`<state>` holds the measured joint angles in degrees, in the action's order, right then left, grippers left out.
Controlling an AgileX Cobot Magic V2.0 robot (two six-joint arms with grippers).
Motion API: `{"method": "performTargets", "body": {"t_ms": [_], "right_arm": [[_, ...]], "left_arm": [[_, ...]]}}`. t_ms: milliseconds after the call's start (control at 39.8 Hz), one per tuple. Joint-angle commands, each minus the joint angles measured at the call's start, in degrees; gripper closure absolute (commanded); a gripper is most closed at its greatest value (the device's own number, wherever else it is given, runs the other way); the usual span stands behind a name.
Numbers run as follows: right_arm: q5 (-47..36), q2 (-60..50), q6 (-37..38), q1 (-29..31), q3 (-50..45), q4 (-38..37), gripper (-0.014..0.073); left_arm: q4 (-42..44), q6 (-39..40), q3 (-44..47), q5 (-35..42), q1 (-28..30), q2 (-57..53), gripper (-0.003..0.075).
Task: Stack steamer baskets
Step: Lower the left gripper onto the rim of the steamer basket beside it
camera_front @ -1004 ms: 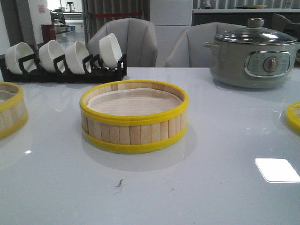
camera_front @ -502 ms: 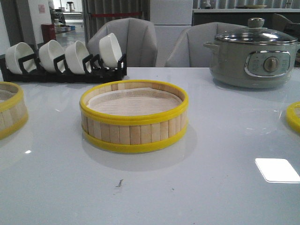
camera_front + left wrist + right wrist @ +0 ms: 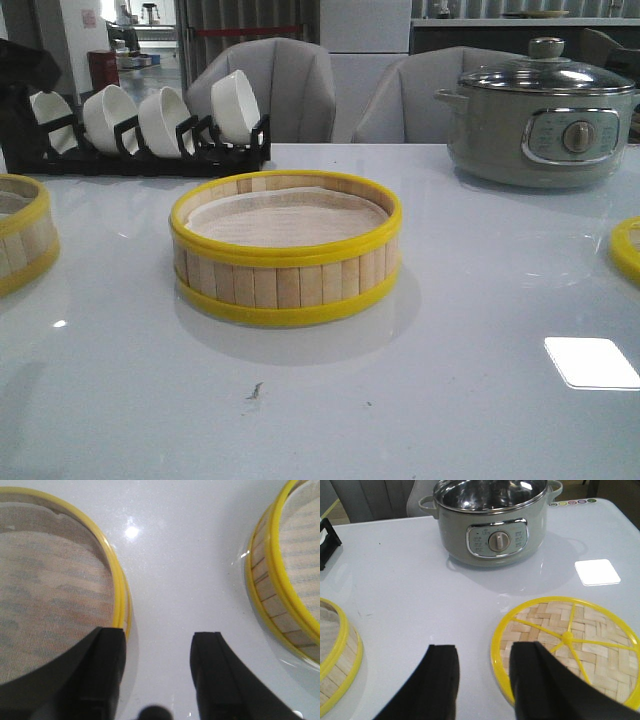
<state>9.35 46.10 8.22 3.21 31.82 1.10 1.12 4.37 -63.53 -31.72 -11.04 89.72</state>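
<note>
One steamer basket (image 3: 285, 250) stands in the middle of the table, its pale liner showing inside. A second steamer basket (image 3: 20, 240) is cut off by the left edge of the front view. In the left wrist view my left gripper (image 3: 157, 640) is open and empty. It hangs over the second basket's (image 3: 50, 580) near rim, with one finger (image 3: 107, 670) above the rim and the other over bare table. The middle basket (image 3: 295, 580) lies further off. My right gripper (image 3: 482, 652) is open and empty over the table, beside the edge of a flat woven lid (image 3: 570, 640).
A grey-green electric pot (image 3: 540, 115) with a glass lid stands at the back right. A black rack of white bowls (image 3: 150, 125) stands at the back left. A dark part of my left arm (image 3: 22, 90) shows in front of the rack. The lid's yellow rim (image 3: 627, 245) is at the right edge.
A dark part of my left arm has come into the front view at the upper left and now covers the leftmost bowl. The baskets have not moved.
</note>
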Motion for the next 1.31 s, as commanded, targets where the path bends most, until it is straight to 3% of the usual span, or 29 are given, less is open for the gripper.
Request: {"method": "performTargets", "body": {"t_ms": [0,351,828,1280], "right_arm": [[0.03,0.40,-0.77,0.30,4.11,-0.38,0.0243],[15.69,6.59,-0.77,0.30,15.97,-2.39,0.0277],[15.74,8.48,-0.77,0.30,16.39,-2.39,0.0277],[15.05,8.48,-0.77,0.30,16.39,-2.39,0.0277]], "left_arm": [[0.88,0.02,-3.73,3.40,-0.16,0.61,0.0338],[1.74,0.02,-5.20,3.61,-0.16,4.54,0.0338],[3.43,1.36,-5.20,5.57,5.12,8.67,0.0338],[1.25,1.36,-5.20,9.77,5.21,8.91,0.0338]]}}
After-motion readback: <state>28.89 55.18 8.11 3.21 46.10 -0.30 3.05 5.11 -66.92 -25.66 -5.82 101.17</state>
